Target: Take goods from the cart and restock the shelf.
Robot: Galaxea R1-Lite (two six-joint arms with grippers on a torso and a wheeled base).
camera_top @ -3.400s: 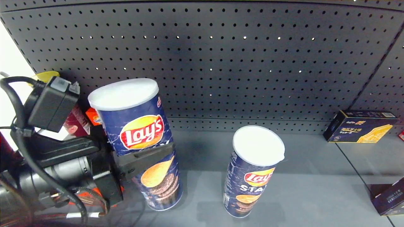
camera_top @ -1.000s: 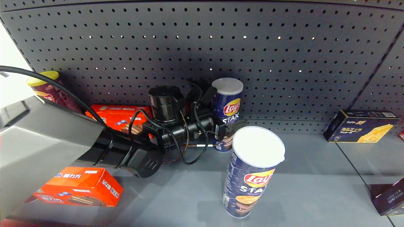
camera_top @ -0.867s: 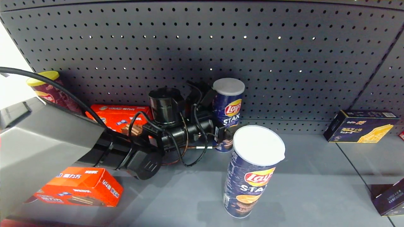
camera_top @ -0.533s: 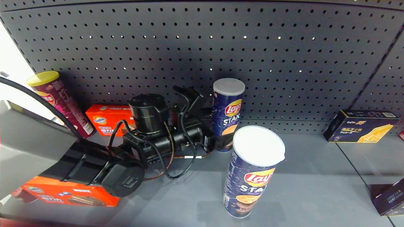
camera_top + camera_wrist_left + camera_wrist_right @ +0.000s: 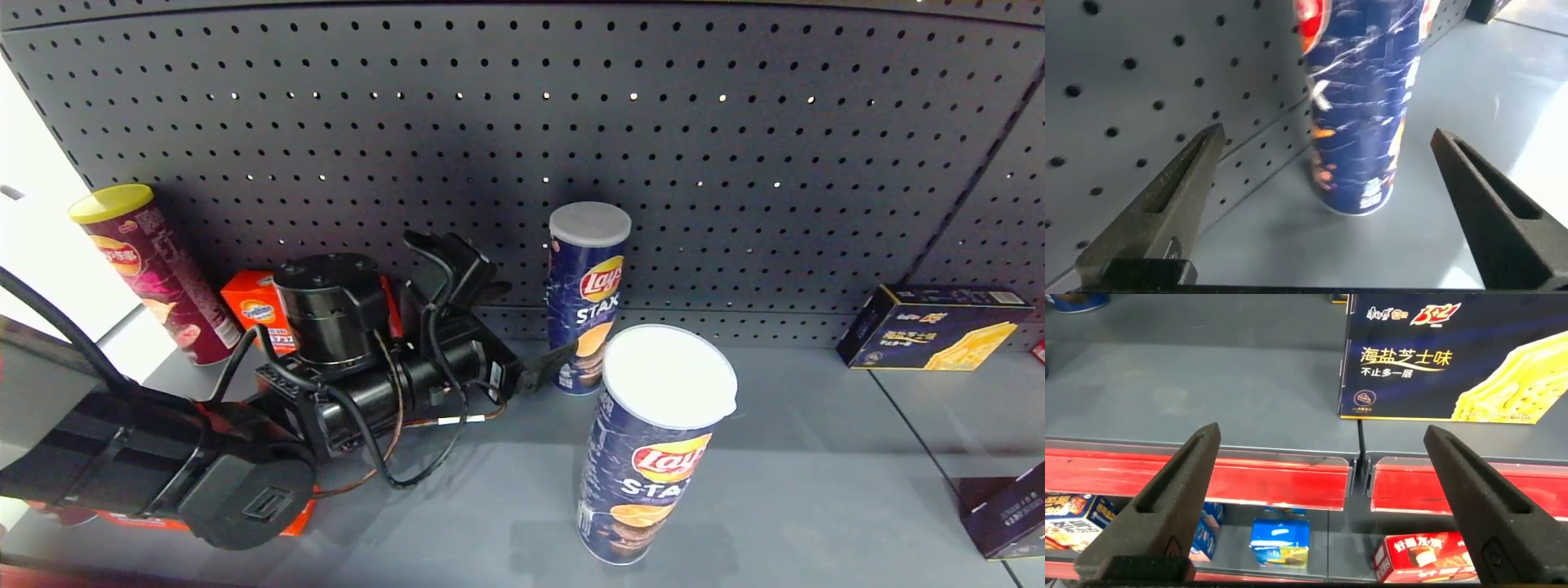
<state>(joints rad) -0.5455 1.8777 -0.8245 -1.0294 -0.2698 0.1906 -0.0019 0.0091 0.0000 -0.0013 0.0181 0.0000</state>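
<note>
Two dark blue chip cans with white lids stand upright on the grey shelf. The back can is against the pegboard; the front can is nearer me. My left gripper is open just left of the back can and apart from it. In the left wrist view the same back can stands a little beyond the spread fingers of my left gripper. My right gripper is open and holds nothing, in front of a lower shelf with a red front strip.
A maroon can with a yellow lid and orange boxes stand at the left, partly behind my left arm. Dark boxes lie at the right. A dark snack box lies ahead of the right gripper, with small packs below.
My left gripper carried the can to the back of the shelf, set it by the pegboard, opened, and has drawn back to the left. The front can has not moved.
</note>
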